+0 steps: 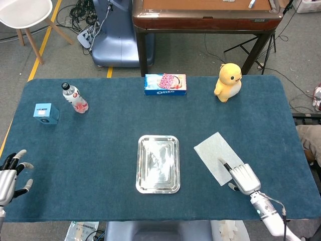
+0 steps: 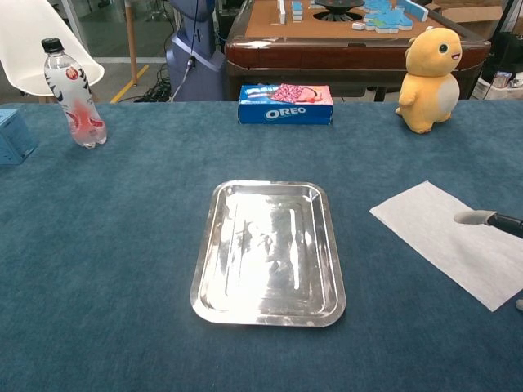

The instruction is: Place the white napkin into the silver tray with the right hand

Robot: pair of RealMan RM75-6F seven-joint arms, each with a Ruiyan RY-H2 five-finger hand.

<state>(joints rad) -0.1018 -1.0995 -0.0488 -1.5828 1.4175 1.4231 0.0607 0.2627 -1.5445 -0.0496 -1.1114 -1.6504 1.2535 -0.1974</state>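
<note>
The napkin [image 1: 216, 156] lay flat on the blue counter [image 1: 110, 135], to the right of the tray [image 1: 158, 163] and apart from it, its long side running diagonally from near the tray's upper right toward the counter's front right. The tray held nothing.

The right hand [image 1: 243, 177] sat at the napkin's near right end, back of the hand up, nothing in its grip. One finger [image 1: 223, 164] reached forward over the napkin's lower half; the rest of the hand was at or just past the napkin's corner. In the chest view only that finger and a bit of the thumb tip entered from the right edge, the finger poised over the napkin [image 2: 445, 240]. Whether it touched the paper or hovered just above could not be told. The other fingers were hard to read from above, though they looked curled under the palm rather than extended.

The left hand [image 1: 10, 175] hovered over the counter's front left corner, fingers spread, holding nothing, well apart from everything else.

Along the far side stood a cookie box [image 1: 165, 84] behind the tray and a yellow plush duck [image 1: 228, 82] behind the napkin. A bottle [image 1: 74, 97] and a small blue box [image 1: 45, 113] stood toward the far left.
</note>
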